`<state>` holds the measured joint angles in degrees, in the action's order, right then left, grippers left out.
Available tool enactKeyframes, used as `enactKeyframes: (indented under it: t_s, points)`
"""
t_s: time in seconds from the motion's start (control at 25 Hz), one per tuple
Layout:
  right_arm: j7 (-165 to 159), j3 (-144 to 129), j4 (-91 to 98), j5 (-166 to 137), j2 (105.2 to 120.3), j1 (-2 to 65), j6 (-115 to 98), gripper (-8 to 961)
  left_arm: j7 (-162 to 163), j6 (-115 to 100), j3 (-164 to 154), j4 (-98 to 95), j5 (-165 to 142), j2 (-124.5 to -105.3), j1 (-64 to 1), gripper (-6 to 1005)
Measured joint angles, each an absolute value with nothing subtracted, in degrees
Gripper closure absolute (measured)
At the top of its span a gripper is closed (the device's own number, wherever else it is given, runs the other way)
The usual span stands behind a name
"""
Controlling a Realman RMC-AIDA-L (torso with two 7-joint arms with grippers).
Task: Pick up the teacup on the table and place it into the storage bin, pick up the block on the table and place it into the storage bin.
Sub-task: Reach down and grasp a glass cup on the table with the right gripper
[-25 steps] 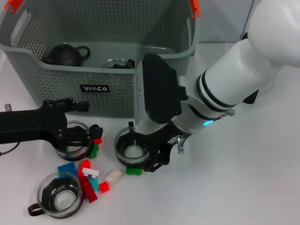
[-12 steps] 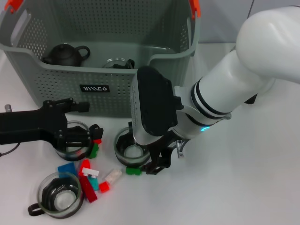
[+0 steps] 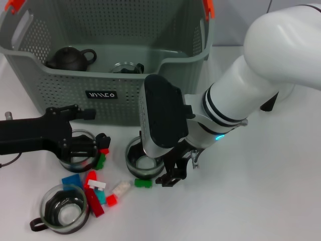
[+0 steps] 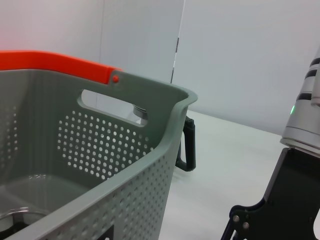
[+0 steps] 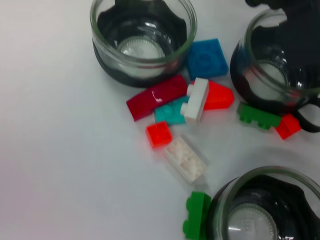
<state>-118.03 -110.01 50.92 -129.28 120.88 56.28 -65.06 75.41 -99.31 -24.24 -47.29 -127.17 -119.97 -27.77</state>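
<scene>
The grey-green storage bin stands at the back. Three glass teacups sit in front of it. My right gripper hangs low over the middle teacup, hiding its right side. A green block touches that cup. My left gripper rests open at the left, one finger lying across the left teacup. The third teacup is nearest. Between them lie blue, dark red, red and clear blocks.
Inside the bin are a dark teapot and another glass cup. A carafe with a black handle stands behind the bin's corner. Bare white table stretches to the right of my right arm.
My right wrist has sunk and swung over the middle teacup, covering more of it. That cup has shifted slightly right; the left arm, other cups and blocks have not moved.
</scene>
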Motion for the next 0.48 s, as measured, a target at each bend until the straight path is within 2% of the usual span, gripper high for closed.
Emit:
enactKeyframes:
  t_s: [0.48]
  points:
    - [-118.0,-110.7,51.0,-130.8,120.94,56.5,-65.1,268,75.4,-98.8,-24.3,-47.1,-127.1,-120.04,-27.1,109]
